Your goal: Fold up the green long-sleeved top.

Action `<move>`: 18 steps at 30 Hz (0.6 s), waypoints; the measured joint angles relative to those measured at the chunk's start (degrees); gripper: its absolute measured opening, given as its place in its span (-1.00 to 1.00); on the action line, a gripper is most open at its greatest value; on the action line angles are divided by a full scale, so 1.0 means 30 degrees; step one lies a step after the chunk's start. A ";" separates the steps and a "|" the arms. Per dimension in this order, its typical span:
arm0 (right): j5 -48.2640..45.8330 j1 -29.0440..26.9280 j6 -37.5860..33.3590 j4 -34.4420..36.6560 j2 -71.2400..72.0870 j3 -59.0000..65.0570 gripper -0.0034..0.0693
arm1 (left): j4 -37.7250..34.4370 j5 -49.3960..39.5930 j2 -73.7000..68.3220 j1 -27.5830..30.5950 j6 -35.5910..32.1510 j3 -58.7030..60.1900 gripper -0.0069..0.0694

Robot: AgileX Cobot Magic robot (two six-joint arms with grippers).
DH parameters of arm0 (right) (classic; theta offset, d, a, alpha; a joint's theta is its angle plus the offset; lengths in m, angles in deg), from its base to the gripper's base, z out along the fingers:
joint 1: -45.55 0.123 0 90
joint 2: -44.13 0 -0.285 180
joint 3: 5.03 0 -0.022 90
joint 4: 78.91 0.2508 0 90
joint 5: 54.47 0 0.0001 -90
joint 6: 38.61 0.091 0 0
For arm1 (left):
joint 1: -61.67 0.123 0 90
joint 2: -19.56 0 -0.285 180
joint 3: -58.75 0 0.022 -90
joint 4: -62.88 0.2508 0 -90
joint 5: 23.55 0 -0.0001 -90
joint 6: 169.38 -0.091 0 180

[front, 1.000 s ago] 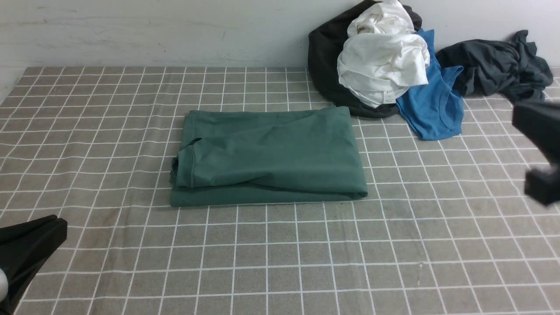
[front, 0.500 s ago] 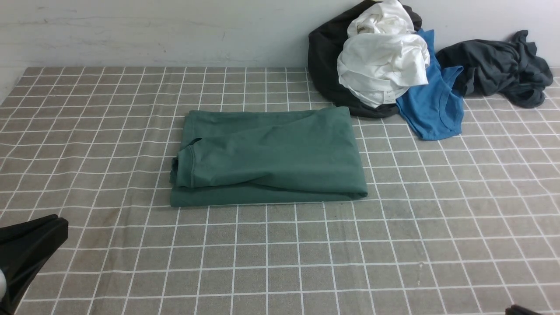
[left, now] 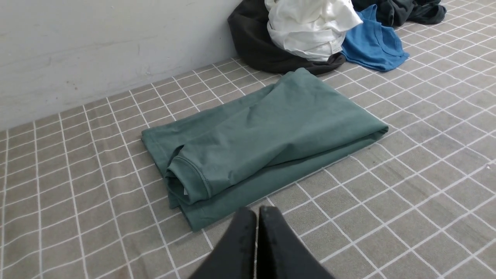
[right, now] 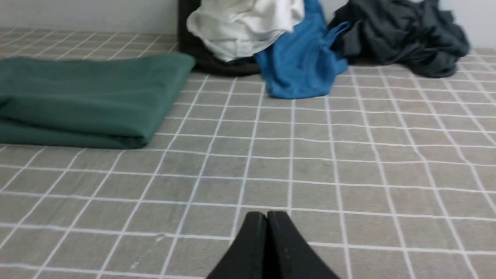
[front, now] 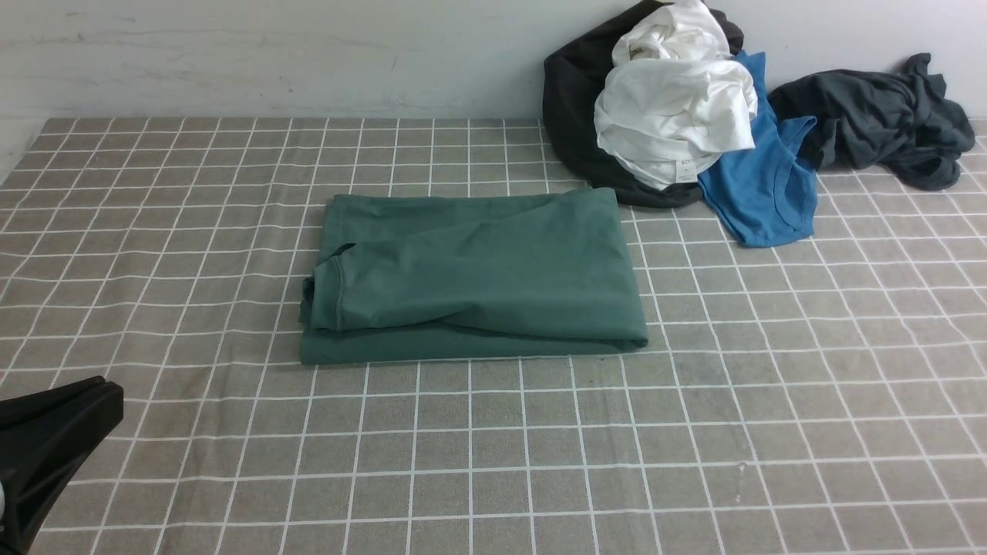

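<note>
The green long-sleeved top (front: pixel 474 277) lies folded into a flat rectangle on the checked table cloth (front: pixel 694 432), about mid-table, its far right corner near the heap at the table's far right corner. No logo or neck label shows. We note a ribbed hem or cuff rolled up at the bundle's left end (left: pixel 190 182), and a rounded fold along the right end.

Left gripper (left: pixel 257 217): fingers pressed together, holding nothing, hovering just off the near left corner of the bundle. Right gripper (right: pixel 267 221): fingers likewise closed and empty, well apart from the top, over bare cloth toward the near right of the table.

Heap against the wall: white garment (front: pixel 675 116) on a black garment (front: pixel 570 116), bright blue shirt (front: pixel 763 193) beside it, dark grey garment (front: pixel 879 123) farther right. None touch the top that we can see.

Handling, our judgement: soft, light, limp cotton; layers will slide and sag if lifted by one point. Best hold is the two corners of an end, pinching all layers together. The task looks essentially finished.
</note>
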 joint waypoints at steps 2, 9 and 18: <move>-0.0388 -0.0649 0.0103 0.0000 0.0488 -0.0020 -0.94 | -0.0059 -0.0008 0.0000 0.0000 0.0000 0.0000 -0.84; -0.0457 -0.1982 0.0689 0.0000 0.0654 -0.0020 -0.94 | -0.0248 -0.0042 0.0000 0.0000 0.0000 0.0000 -0.84; -0.0478 -0.1982 0.0689 0.0000 0.0654 -0.0020 -0.94 | -0.0254 -0.0042 0.0000 0.0000 0.0000 0.0000 -0.84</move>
